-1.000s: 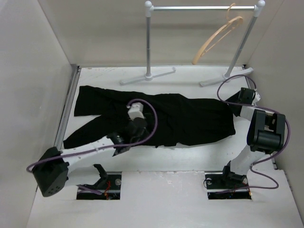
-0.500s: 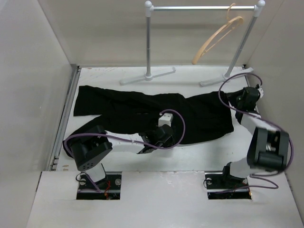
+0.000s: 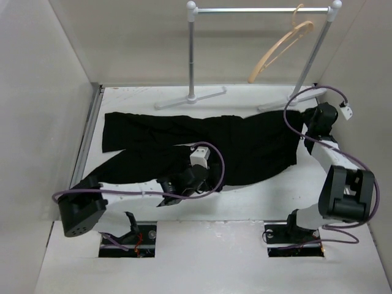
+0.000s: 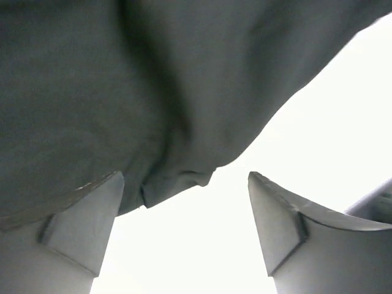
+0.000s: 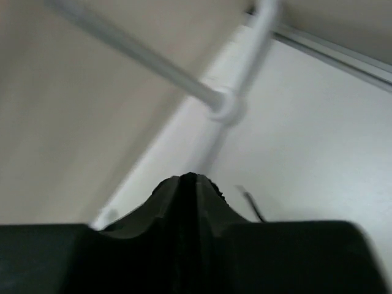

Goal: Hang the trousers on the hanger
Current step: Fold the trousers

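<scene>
The black trousers (image 3: 245,147) lie spread across the table, legs to the left. My right gripper (image 3: 305,125) is shut on their right end and holds it a little off the table. In the right wrist view the shut gripper (image 5: 187,184) has black fabric (image 5: 215,188) bunched at its tip, with a thin drawstring (image 5: 252,207) beside it. My left gripper (image 3: 205,179) is open at the near edge of the trousers. In the left wrist view the gripper (image 4: 184,202) is open, with a fold of the hem (image 4: 177,180) between its fingers. The tan wooden hanger (image 3: 278,49) hangs on the rail.
The white garment rail (image 3: 263,10) stands at the back on two posts with feet (image 3: 190,98) on the table; a post (image 5: 223,107) shows close ahead in the right wrist view. Walls close in the left, right and back. A metal strip (image 3: 86,141) runs along the left edge.
My right gripper has moved back and up with the trousers' right end, pulling the fabric towards the rail. My left arm swung its elbow left and its gripper stays at the near hem.
</scene>
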Robot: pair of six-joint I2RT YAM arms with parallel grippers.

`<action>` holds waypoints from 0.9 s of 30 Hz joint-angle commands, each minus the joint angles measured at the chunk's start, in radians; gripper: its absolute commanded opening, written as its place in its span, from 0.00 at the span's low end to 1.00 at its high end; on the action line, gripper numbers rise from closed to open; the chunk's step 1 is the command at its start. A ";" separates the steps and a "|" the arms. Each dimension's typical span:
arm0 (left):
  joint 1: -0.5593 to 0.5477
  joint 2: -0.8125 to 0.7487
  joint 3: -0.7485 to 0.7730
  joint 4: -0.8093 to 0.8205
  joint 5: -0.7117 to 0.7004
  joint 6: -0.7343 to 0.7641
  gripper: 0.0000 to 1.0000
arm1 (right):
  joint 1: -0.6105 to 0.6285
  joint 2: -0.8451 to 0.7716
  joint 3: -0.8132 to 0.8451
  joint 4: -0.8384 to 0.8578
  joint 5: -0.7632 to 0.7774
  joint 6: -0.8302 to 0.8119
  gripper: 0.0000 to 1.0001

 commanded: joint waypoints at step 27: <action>1.280 -0.833 -0.152 -0.916 -0.066 -0.236 0.57 | 0.471 -1.061 -0.548 -0.710 0.226 0.150 0.47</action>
